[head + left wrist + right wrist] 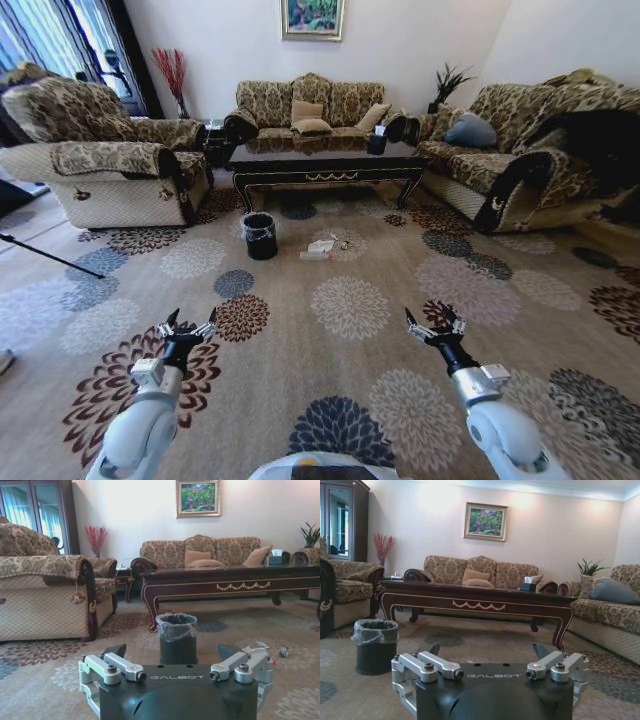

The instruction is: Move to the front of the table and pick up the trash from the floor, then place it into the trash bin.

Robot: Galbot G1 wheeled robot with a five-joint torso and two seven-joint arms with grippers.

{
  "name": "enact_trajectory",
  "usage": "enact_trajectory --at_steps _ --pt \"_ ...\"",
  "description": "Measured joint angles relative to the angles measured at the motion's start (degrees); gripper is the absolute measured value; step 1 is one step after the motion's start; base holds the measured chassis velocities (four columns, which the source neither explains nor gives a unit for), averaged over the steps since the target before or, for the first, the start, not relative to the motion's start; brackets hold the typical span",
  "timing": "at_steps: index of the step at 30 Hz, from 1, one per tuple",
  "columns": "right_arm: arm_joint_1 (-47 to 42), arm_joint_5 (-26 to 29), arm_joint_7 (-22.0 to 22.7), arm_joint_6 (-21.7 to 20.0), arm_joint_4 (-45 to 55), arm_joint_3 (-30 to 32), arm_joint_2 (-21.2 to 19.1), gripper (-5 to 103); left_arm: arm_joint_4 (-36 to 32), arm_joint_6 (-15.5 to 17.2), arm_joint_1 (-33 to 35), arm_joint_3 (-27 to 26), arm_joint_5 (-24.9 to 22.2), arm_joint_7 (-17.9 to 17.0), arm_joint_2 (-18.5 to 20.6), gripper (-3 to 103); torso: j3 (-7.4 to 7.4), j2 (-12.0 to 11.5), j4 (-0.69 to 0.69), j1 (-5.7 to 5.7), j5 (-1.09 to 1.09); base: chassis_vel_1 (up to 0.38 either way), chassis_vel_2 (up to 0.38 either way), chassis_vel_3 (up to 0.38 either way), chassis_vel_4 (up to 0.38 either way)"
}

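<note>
Head view: both pincers, left pincer (187, 330) and right pincer (434, 326), hang released; trash (321, 247) lies on carpet near bin (260, 235), before table (325, 170); nothing picked up.

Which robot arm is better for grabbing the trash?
Probably the left, narrowly: the trash lies near centre, slightly toward the left gripper and beside the trash bin. Both grippers, right gripper included, hang open, far away.

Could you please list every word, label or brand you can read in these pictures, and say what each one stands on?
"GALBOT": on the black body of the left tool, open.
"GALBOT": on the black body of the right tool, open.
The trash on the carpet is too small to read any label.
</note>
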Motion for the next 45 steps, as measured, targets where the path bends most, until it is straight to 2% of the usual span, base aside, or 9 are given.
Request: enact_trajectory --at_steps 13,32,45 --pt "-0.64 -1.85 -0.34 0.34 0.77 0.48 1.01 100 0.39 -0.05 -0.21 -0.19 -0.24 -0.29 -0.36 100 -2.34 -3.13 0.00 -0.81 0.00 0.000 0.000 0.000 0.000" --pt "-1.51 -2.73 -0.13 0.41 1.47 0.69 1.25 100 -0.13 -0.38 0.00 -0.24 -0.52 -1.19 -0.62 100 -5.67 -7.04 0.00 -1.38 0.00 0.000 0.000 0.000 0.000" --pt "-1.43 -2.59 -1.01 0.23 1.39 0.30 0.68 100 -1.22 -0.42 0.47 0.17 -0.97 -1.22 -0.42 100 -8.64 -10.20 0.00 -1.59 0.00 0.000 0.000 0.000 0.000"
